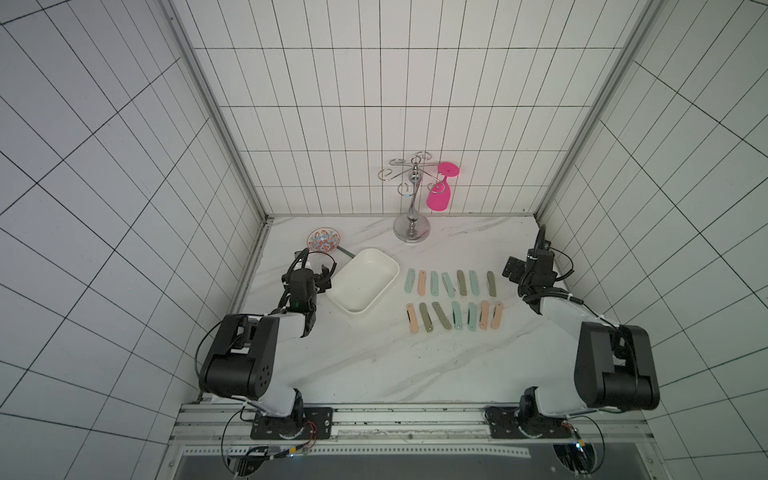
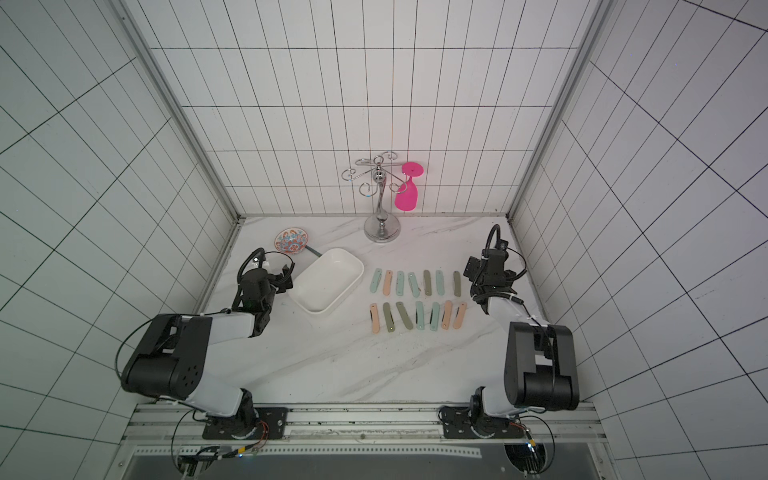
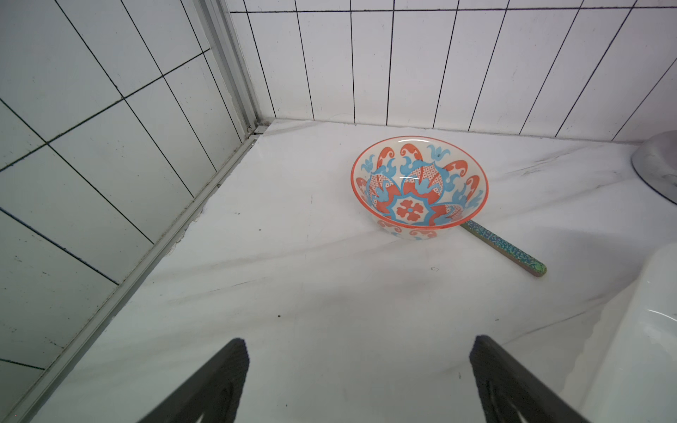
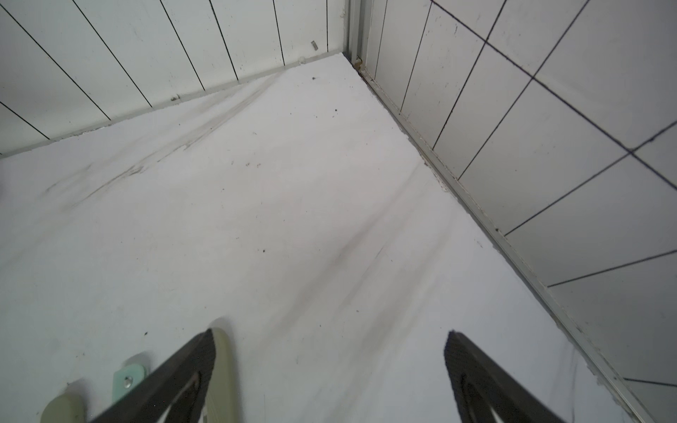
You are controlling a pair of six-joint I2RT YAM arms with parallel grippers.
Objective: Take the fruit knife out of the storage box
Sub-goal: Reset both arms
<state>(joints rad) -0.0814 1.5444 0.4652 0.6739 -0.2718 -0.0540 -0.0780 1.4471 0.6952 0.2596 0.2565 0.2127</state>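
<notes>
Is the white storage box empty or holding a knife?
Empty: both top views show the storage box with bare white floor; fruit knives lie outside it.

Fourteen fruit knives (image 1: 461, 282); one storage box (image 1: 361, 282); one bowl (image 1: 324, 241).

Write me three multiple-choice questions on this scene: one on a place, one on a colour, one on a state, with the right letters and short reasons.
1. Where do the fruit knives lie?
A inside the storage box
B on the table beside it, in two rows
C stacked in one pile

2. Which colour has the glass hanging on the rack?
A green
B pink
C blue

3. How is the left gripper?
A open, holding nothing
B shut on a knife
C shut on the box

Key: 1 B, the box is bare inside; 2 B, both top views show it pink; 3 A, its wrist view shows the jaws wide apart.
</notes>
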